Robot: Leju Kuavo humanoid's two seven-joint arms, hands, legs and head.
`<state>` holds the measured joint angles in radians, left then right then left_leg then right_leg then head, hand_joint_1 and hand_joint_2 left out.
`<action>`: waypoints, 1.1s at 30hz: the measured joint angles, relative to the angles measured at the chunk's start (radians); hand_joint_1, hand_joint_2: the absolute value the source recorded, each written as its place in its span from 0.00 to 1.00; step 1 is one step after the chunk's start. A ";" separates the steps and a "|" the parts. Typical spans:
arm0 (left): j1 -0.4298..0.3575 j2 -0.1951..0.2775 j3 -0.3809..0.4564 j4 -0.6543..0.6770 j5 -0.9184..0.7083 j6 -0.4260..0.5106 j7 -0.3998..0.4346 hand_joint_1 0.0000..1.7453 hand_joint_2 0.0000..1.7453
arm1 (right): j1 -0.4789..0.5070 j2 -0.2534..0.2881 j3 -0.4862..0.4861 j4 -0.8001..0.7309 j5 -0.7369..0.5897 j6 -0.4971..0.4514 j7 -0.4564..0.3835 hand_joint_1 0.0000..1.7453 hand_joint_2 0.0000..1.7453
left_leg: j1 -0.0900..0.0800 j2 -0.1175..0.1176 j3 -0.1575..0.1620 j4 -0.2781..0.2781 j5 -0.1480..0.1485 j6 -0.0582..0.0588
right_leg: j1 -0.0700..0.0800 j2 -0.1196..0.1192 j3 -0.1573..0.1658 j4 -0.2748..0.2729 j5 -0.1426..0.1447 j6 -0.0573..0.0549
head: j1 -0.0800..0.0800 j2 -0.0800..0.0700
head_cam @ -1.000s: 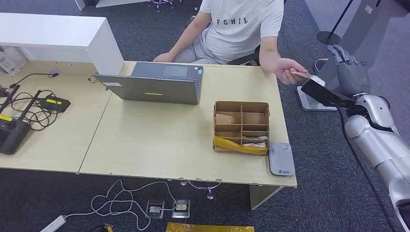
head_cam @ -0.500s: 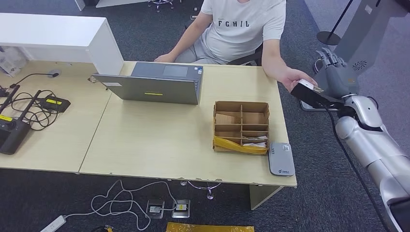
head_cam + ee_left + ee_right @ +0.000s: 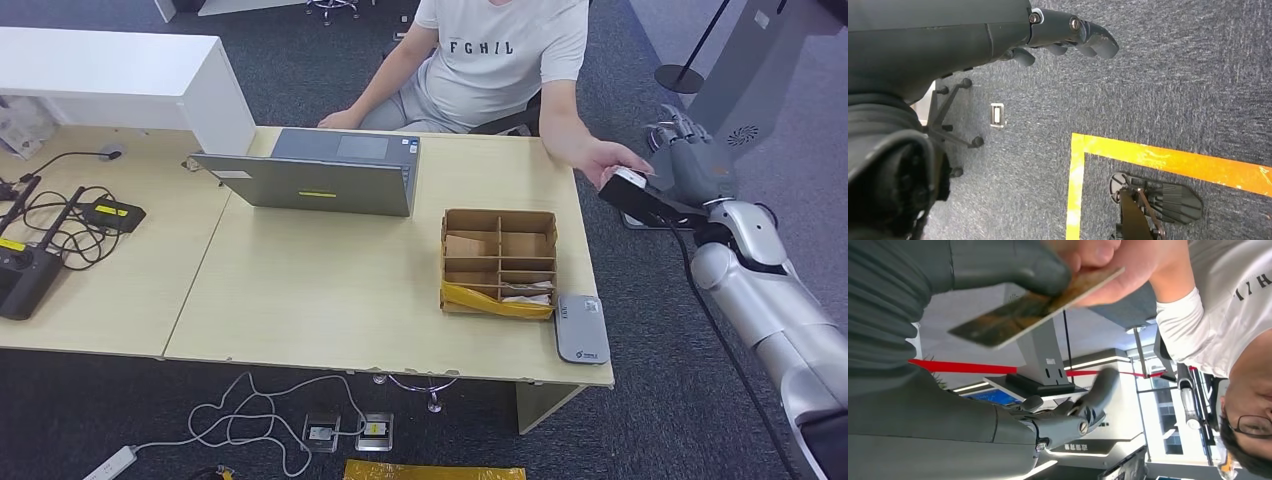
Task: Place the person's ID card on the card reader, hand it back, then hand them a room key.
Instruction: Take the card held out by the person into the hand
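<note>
We see a pale wood-grain laminate tabletop (image 3: 330, 290), matt. Divider box (image 3: 499, 262) is plain brown cardboard, raw edges. Card reader (image 3: 582, 328) is grey plastic, smooth, slight sheen. Laptop (image 3: 318, 182) has a matt grey metal-look lid. Floor (image 3: 120, 420) is dark rough carpet; glossy yellow tape (image 3: 1158, 161) on it. Right arm (image 3: 775, 315) is silver, satin-glossy shell; right hand (image 3: 690, 172) matt grey plastic, ribbed cover. ID card (image 3: 1033, 307) looks like thin glossy plastic. Left hand (image 3: 1068, 37) is dark matt plastic with metal screws. Person's shirt (image 3: 500, 50) is white cloth.
</note>
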<state>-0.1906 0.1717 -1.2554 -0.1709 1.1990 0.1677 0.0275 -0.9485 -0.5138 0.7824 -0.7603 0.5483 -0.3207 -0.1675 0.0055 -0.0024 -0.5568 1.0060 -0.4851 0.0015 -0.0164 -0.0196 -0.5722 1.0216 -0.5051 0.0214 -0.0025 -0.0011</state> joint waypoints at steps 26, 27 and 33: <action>0.000 0.000 0.000 0.000 0.000 0.004 0.001 0.00 0.00 | 0.057 -0.040 -0.077 0.003 0.027 0.005 0.017 1.00 1.00 | 0.000 0.001 0.000 0.000 0.000 0.000 | 0.000 0.002 0.000 0.000 0.000 0.000 | 0.000 0.000; 0.000 0.000 0.000 0.000 0.001 0.004 0.001 0.00 0.00 | 0.059 -0.043 -0.078 0.003 0.030 0.004 0.019 1.00 1.00 | 0.000 0.001 0.000 0.000 0.000 0.000 | 0.000 0.001 0.000 0.000 0.000 0.000 | 0.000 0.000; 0.002 0.000 0.000 0.000 0.010 0.004 0.001 0.00 0.00 | 0.092 -0.072 -0.084 -0.017 0.043 0.002 0.036 1.00 1.00 | 0.000 0.001 0.000 0.000 0.000 0.000 | 0.000 0.001 0.000 0.000 0.000 0.000 | 0.000 0.000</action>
<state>-0.1882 0.1713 -1.2554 -0.1709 1.2091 0.1715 0.0282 -0.8566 -0.5860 0.6986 -0.7775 0.5913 -0.3189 -0.1317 0.0054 -0.0017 -0.5565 1.0061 -0.4852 0.0015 -0.0165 -0.0182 -0.5722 1.0215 -0.5050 0.0214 -0.0025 -0.0011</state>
